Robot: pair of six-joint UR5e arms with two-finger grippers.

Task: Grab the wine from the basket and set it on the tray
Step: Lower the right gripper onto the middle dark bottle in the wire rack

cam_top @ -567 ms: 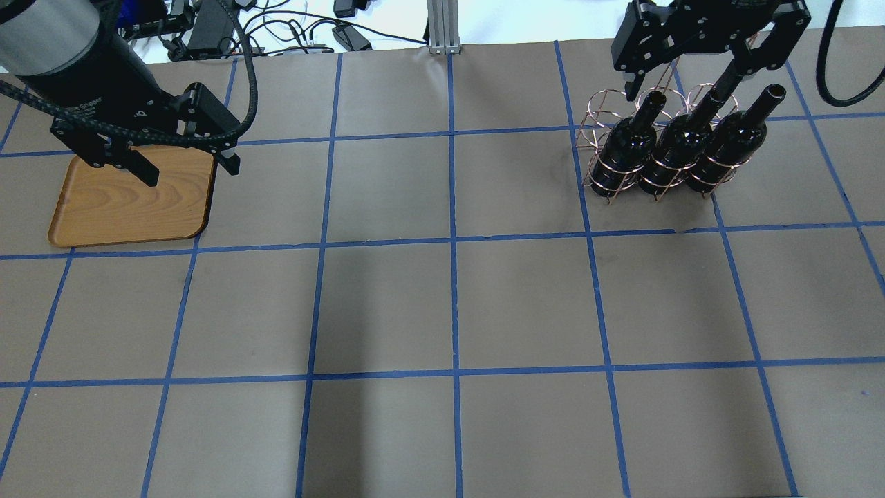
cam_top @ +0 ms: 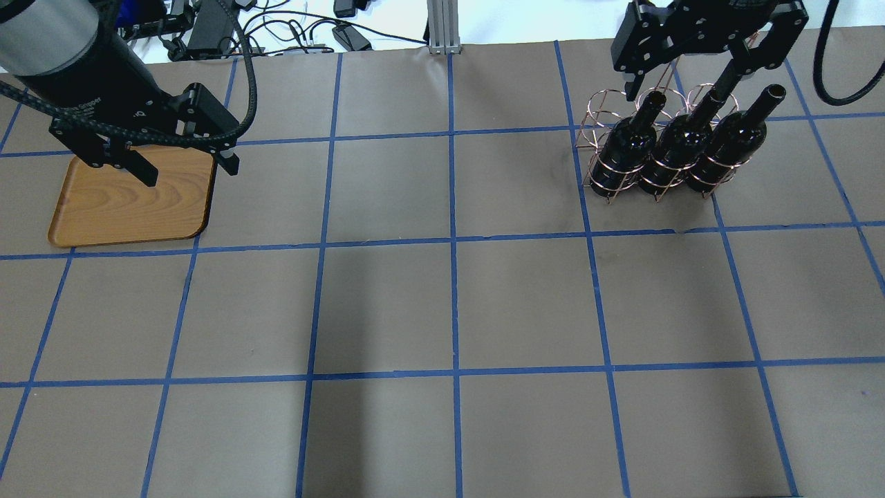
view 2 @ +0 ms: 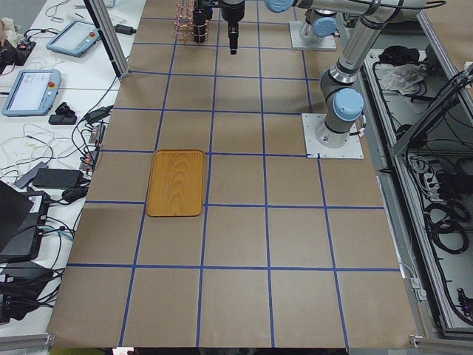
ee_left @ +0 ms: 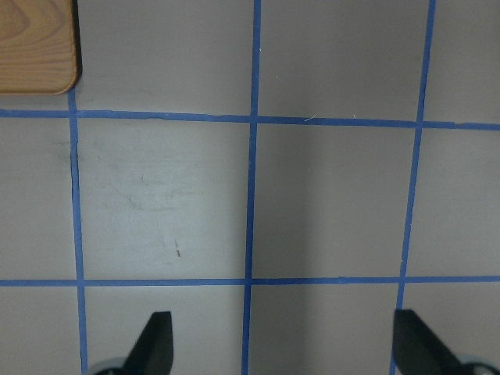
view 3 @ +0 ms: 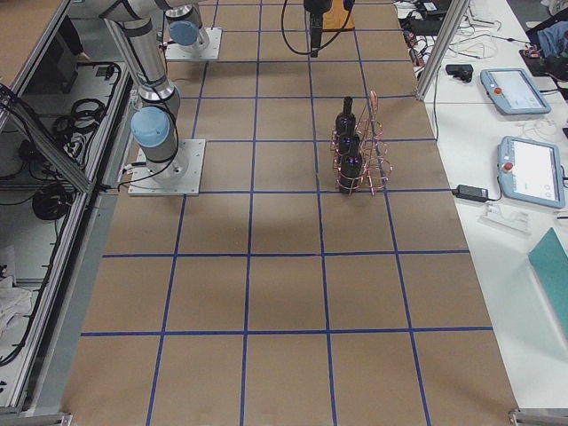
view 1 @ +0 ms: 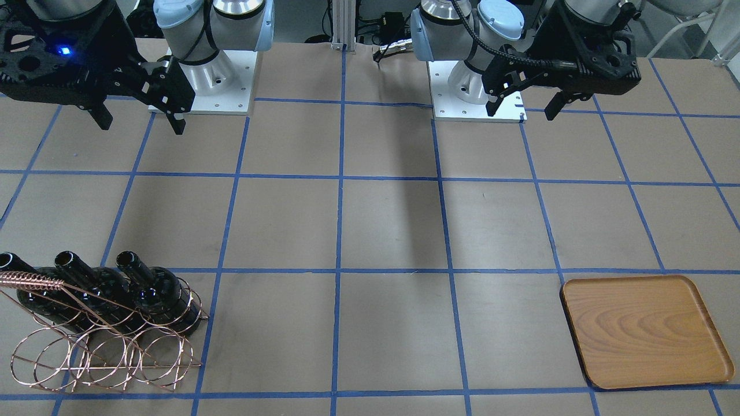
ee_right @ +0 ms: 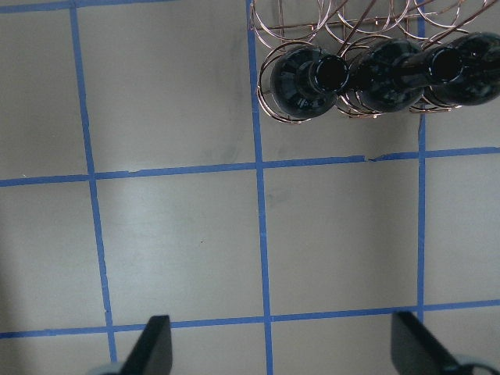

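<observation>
Three dark wine bottles [cam_top: 674, 149] stand tilted in the copper wire basket [cam_top: 600, 114] at the far right of the table. They also show in the front view [view 1: 156, 292] and at the top of the right wrist view [ee_right: 308, 78]. My right gripper [cam_top: 677, 86] is open and empty, held high, with the bottles ahead of its fingertips [ee_right: 156, 348]. The wooden tray [cam_top: 131, 207] lies empty at the far left. My left gripper [cam_top: 190, 171] is open and empty, held high beside the tray, whose corner [ee_left: 35, 43] shows in the left wrist view.
Brown paper with a blue tape grid [cam_top: 453, 242] covers the table. The arm bases [view 1: 202, 86] stand at the robot's side. Cables and devices [cam_top: 304, 34] lie past the far edge. An aluminium post [cam_top: 439, 28] stands at the far middle.
</observation>
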